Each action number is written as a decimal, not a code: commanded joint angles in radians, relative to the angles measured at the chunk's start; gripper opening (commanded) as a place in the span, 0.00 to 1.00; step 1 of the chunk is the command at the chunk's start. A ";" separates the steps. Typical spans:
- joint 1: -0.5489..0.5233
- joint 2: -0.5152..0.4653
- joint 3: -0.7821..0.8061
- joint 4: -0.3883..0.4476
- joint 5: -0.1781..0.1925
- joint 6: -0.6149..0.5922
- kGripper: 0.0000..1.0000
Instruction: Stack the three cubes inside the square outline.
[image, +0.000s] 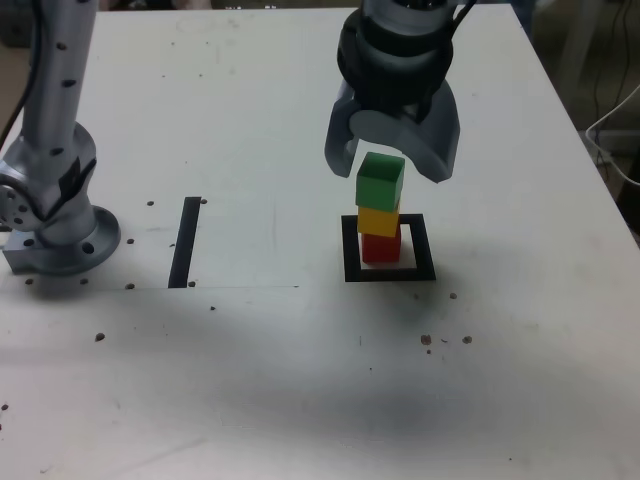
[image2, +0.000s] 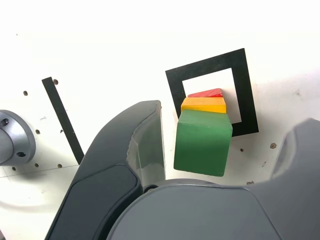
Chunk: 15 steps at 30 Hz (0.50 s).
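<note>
The three cubes stand as one tower inside the square outline (image: 389, 273): red cube (image: 380, 247) at the bottom, yellow cube (image: 379, 220) on it, green cube (image: 380, 180) on top. The green one sits slightly askew on the yellow. My gripper (image: 392, 150) hangs just above and around the green cube, open, with a gap on both sides. The wrist view shows the green cube (image2: 202, 142) between the spread fingers (image2: 135, 150), touching neither. Below it are the yellow cube (image2: 203, 105), a sliver of the red cube (image2: 206, 93) and the square outline (image2: 245, 90).
A straight black strip (image: 185, 242) lies on the white table to the exterior view's left of the tower. The arm's grey base (image: 60, 230) stands at the exterior view's far left. Small dark specks dot the tabletop. The table's edge runs down the exterior view's right.
</note>
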 joint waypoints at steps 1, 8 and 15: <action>0.002 -0.012 0.005 0.005 0.002 -0.001 0.99; 0.004 -0.054 0.041 0.002 -0.010 -0.002 0.99; 0.017 -0.130 0.106 -0.001 -0.046 -0.004 0.99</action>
